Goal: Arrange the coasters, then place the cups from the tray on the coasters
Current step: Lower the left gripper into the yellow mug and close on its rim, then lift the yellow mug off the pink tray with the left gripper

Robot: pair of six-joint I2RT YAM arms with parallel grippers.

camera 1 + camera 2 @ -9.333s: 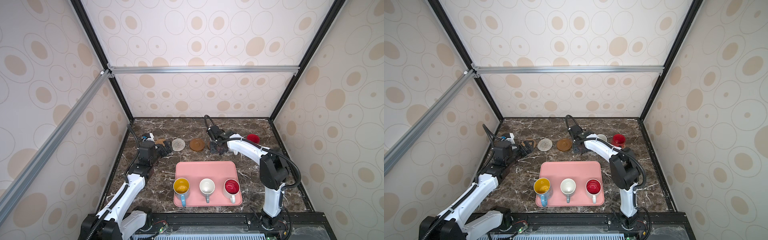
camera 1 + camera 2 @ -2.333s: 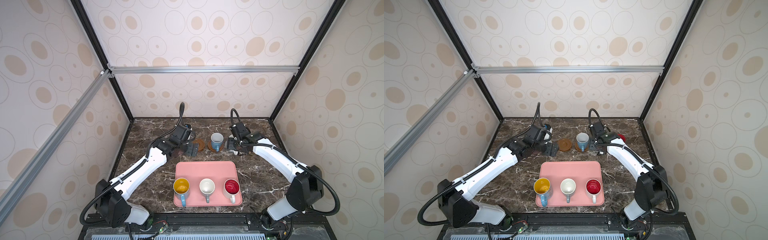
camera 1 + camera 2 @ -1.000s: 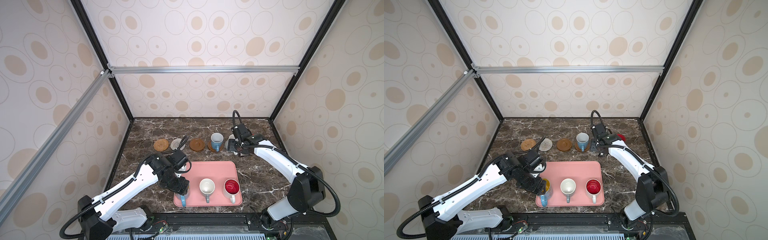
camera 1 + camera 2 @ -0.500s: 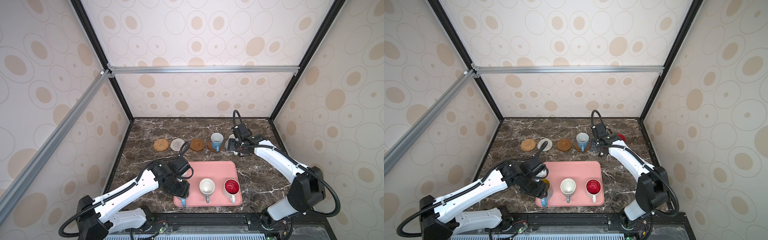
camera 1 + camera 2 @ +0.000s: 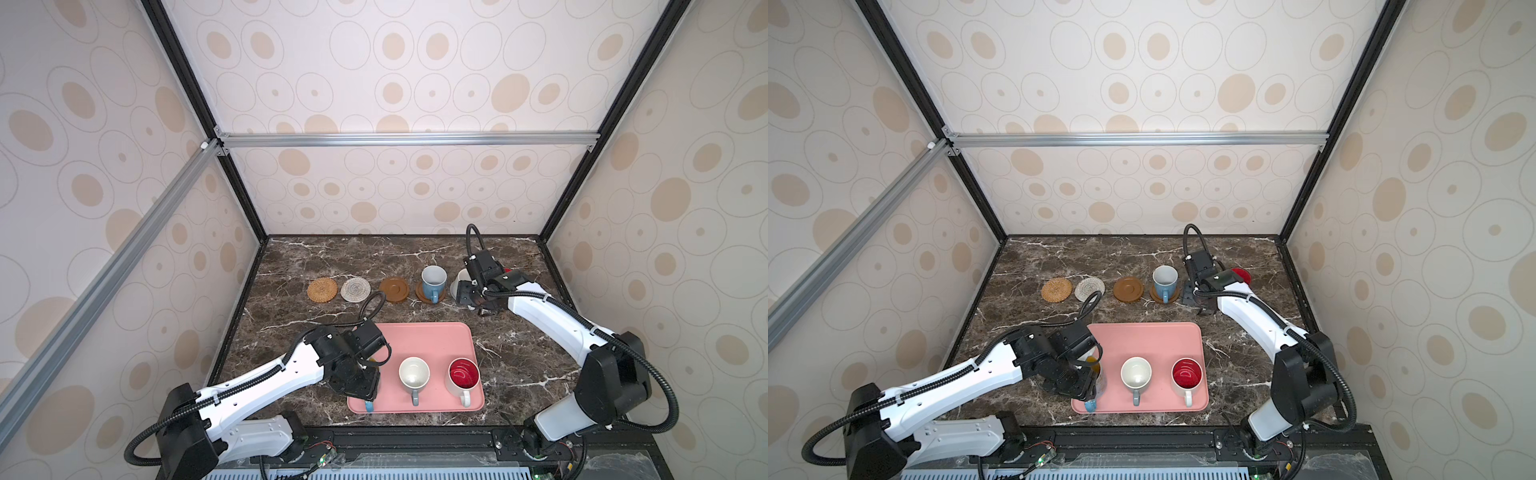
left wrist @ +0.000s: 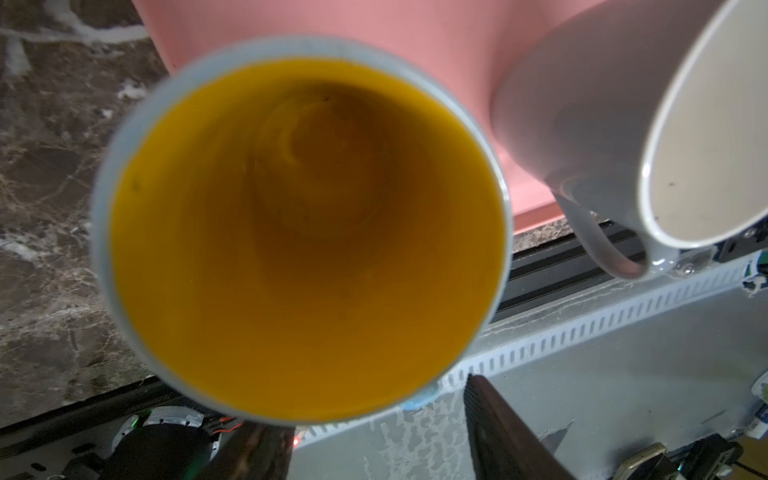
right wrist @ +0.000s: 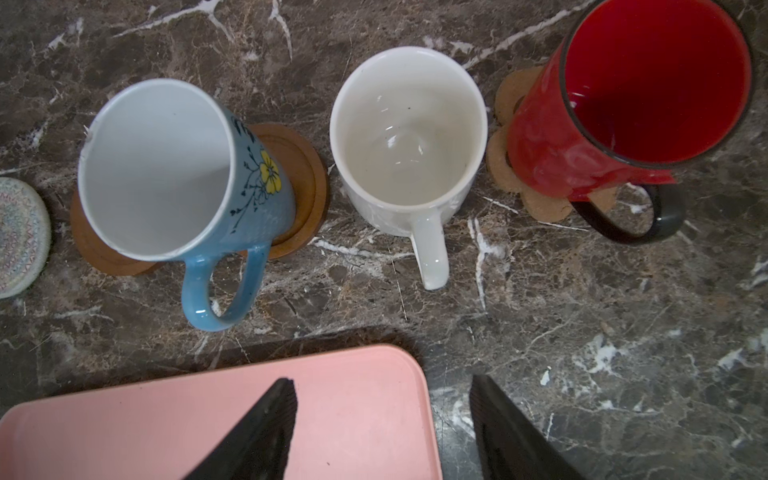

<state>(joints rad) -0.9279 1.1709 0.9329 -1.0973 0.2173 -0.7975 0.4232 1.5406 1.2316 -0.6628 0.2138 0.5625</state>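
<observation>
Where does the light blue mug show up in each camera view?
Top view: blue mug, back row, right of the bare brown coaster.
Top view: blue mug, same place.
Left wrist: not in it.
Right wrist: blue mug, beside the white mug.
Shared landmark: pink tray, in all four views.
</observation>
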